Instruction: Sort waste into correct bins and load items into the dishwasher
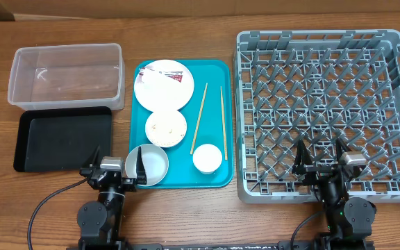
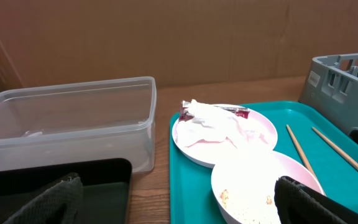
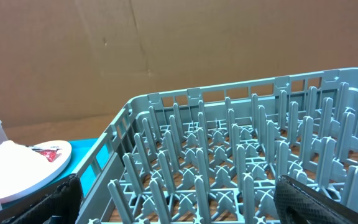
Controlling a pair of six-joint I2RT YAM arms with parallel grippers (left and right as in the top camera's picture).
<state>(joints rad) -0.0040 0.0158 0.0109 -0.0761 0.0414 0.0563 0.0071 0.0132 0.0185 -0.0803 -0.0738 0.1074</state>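
Observation:
On the teal tray [image 1: 214,76] sit a white plate [image 1: 163,84] with a crumpled napkin [image 2: 213,127] and red wrapper [image 2: 241,113], a white bowl with rice scraps [image 1: 166,128], a pale grey bowl [image 1: 151,165], a small white cup [image 1: 207,158] and two chopsticks [image 1: 199,117]. The clear tub [image 1: 67,75] and black tray [image 1: 62,139] lie at the left. The grey dish rack [image 1: 325,111] is at the right. My left gripper [image 1: 115,167] is open and empty by the grey bowl. My right gripper [image 1: 322,161] is open and empty over the rack's near edge.
A brown cardboard wall [image 2: 179,37] stands behind the table. The wooden table edge [image 1: 200,222] runs along the front, with both arm bases there. The scrap bowl also shows in the left wrist view [image 2: 260,186].

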